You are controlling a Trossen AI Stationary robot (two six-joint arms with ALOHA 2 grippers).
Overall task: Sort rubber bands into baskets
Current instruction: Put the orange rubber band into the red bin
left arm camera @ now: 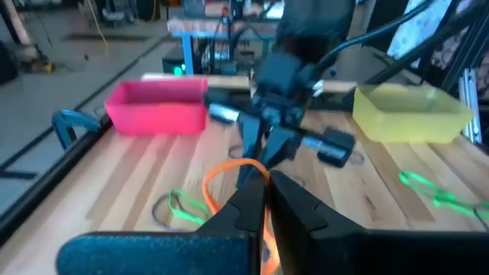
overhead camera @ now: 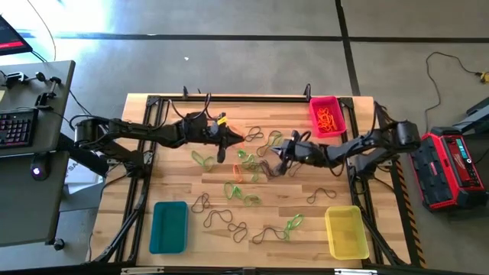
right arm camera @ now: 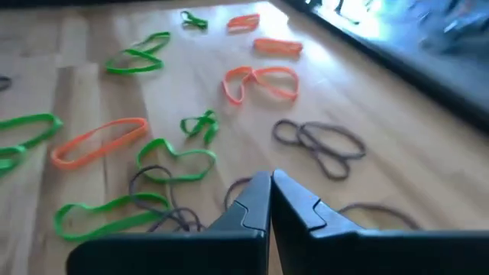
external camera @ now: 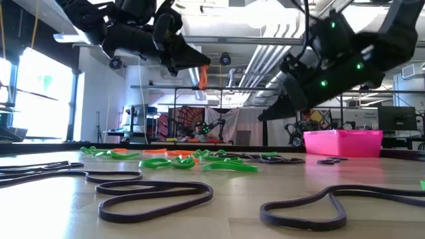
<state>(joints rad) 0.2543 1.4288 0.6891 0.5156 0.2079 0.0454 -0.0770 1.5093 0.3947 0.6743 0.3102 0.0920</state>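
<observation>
Barely started tbh. Only the pink basket [overhead camera: 327, 103] at upper right has orange bands; the teal basket [overhead camera: 169, 226] and yellow basket [overhead camera: 346, 231] look empty. My left jaws [overhead camera: 229, 138] pinch an orange band [left arm camera: 233, 177] mid-frame, my right jaws [overhead camera: 273, 152] are closed in the air above the rubber bands [overhead camera: 244, 179] littering the worktop [overhead camera: 307, 211].

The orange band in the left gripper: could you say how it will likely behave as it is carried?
Probably floppy: the orange band droops in a loose loop from the shut left gripper. Likely very light, being thin. It may swing or snag.
</observation>
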